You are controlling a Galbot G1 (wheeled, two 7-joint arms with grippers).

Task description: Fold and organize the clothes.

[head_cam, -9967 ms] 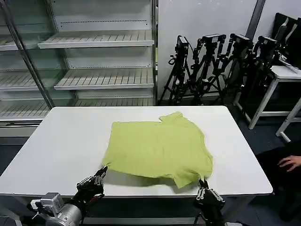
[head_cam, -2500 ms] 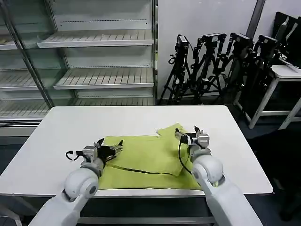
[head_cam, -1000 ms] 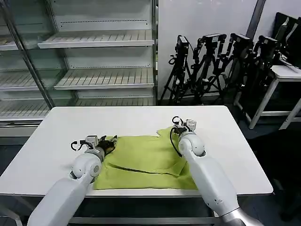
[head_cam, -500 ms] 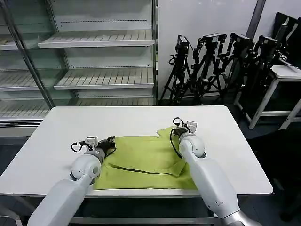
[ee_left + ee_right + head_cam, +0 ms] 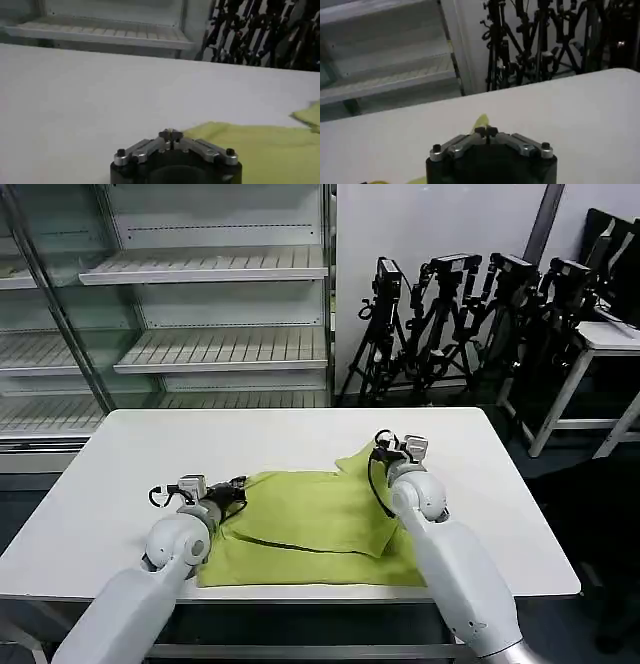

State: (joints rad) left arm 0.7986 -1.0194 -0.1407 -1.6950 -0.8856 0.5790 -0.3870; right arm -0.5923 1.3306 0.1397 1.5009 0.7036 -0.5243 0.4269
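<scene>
Left gripper (image 5: 237, 487) and right gripper (image 5: 384, 450) both clenched, seemingly pinching the T-shirt (image 5: 310, 524) mid-frame; uneven pulling could skew the fold.

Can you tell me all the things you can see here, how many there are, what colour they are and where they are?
T-shirt: one, lime green, folded over on the near half of the table.
Table: one, white, right in front of the robot.
Shelves: one big empty rack, pale grey-white, behind the table on the left.
Tripods: a cluster, black, standing against the wall behind the table on the right.
Side table: one, white, at the far right edge.
Left end effector: one, black and silver, shut, at the shirt's left edge.
Right end effector: one, black and silver, shut, at the shirt's far right corner.
</scene>
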